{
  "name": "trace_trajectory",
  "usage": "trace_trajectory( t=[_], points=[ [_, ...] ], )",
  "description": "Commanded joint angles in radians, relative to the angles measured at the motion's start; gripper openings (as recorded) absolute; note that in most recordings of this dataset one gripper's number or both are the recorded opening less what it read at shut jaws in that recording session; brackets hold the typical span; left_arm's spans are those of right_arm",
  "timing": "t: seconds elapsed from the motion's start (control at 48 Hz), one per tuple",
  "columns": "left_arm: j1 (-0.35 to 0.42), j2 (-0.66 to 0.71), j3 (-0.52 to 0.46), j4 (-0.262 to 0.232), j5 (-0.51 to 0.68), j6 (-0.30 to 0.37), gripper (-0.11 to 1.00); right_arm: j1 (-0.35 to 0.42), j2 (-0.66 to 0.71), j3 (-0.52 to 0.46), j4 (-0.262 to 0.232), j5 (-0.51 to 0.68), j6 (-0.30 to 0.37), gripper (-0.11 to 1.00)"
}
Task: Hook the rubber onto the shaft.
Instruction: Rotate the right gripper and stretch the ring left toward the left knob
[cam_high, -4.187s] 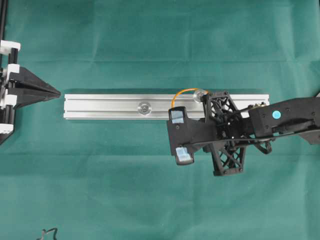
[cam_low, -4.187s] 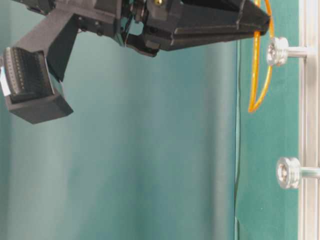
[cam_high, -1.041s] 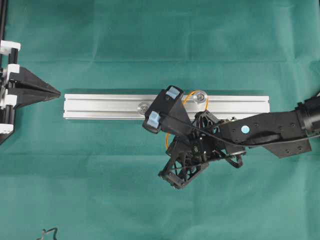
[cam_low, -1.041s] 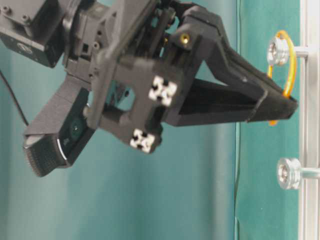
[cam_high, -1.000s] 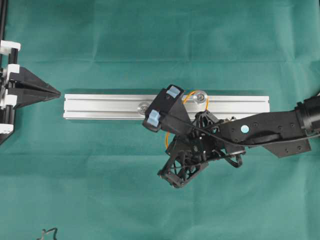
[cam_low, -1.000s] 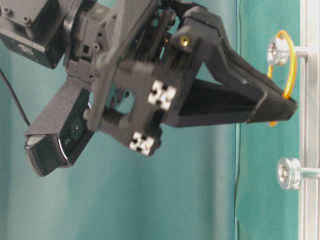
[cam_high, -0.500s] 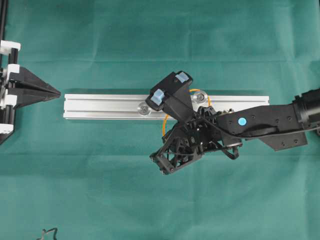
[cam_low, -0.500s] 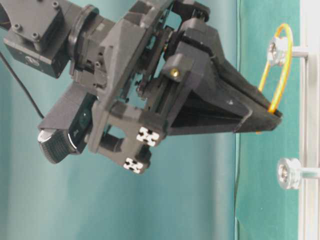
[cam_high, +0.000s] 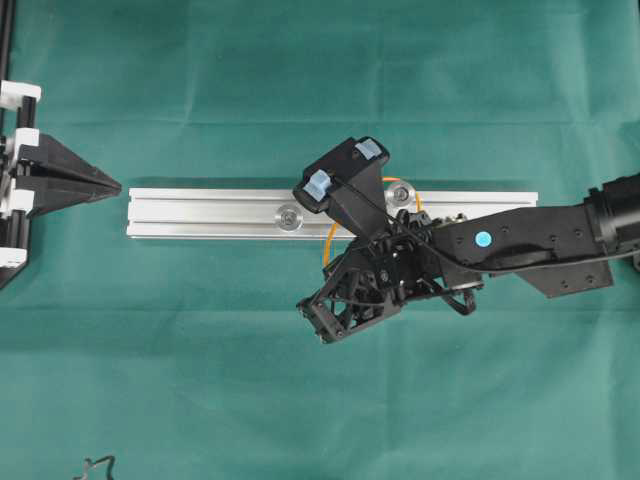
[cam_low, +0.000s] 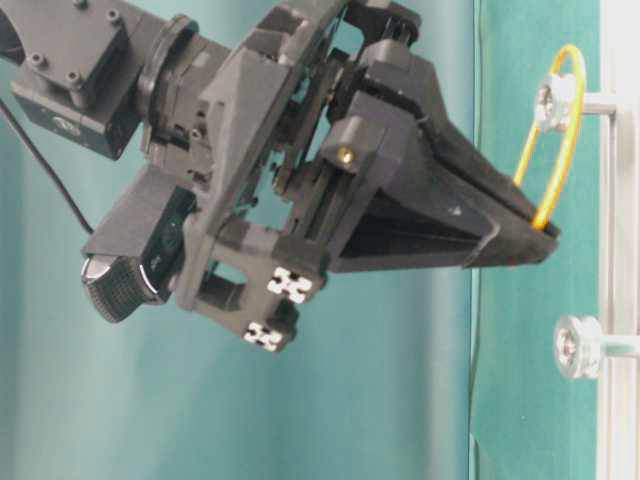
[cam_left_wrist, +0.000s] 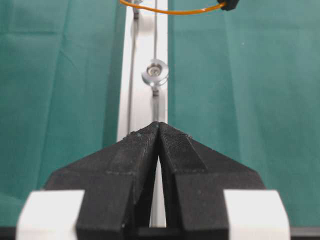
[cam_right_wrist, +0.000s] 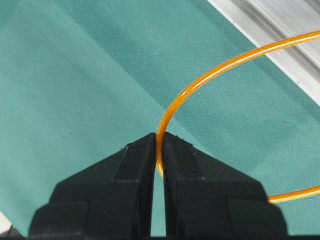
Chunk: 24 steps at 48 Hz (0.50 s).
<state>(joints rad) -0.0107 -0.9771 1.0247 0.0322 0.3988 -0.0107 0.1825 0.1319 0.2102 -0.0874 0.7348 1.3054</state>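
Observation:
The rubber (cam_high: 328, 243) is a thin orange loop, hooked round the right-hand shaft (cam_high: 401, 193) on the aluminium rail (cam_high: 200, 213). It runs in a loose curve from that shaft (cam_low: 555, 100) to my right gripper (cam_right_wrist: 159, 137), which is shut on its other end. The gripper tip (cam_low: 540, 245) hovers off the rail's front side, between this shaft and a second, bare shaft (cam_high: 289, 216). My left gripper (cam_high: 115, 186) is shut and empty at the rail's left end. It points along the rail towards the bare shaft (cam_left_wrist: 155, 73).
Green cloth covers the table. The right arm (cam_high: 520, 240) reaches in from the right, across the rail's front edge. A bit of black cable (cam_high: 95, 465) lies at the bottom left. The left arm's mount (cam_high: 12, 180) stands at the left edge.
The right gripper has turned and shifted a little to the left, with the rubber still bowed in an open curve from the right-hand shaft. The left gripper has not moved.

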Motion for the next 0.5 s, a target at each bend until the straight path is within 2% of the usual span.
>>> trace_trajectory(
  t=[0.0,0.479],
  points=[
    [-0.003,0.006,-0.031,0.002,-0.005,0.002,0.00,-0.006,-0.011,-0.037,-0.003,-0.008,0.002,0.07],
    [-0.003,0.006,-0.031,0.002,-0.005,0.002,0.00,-0.051,0.046,-0.117,-0.094,-0.008,0.002,0.07]
  ],
)
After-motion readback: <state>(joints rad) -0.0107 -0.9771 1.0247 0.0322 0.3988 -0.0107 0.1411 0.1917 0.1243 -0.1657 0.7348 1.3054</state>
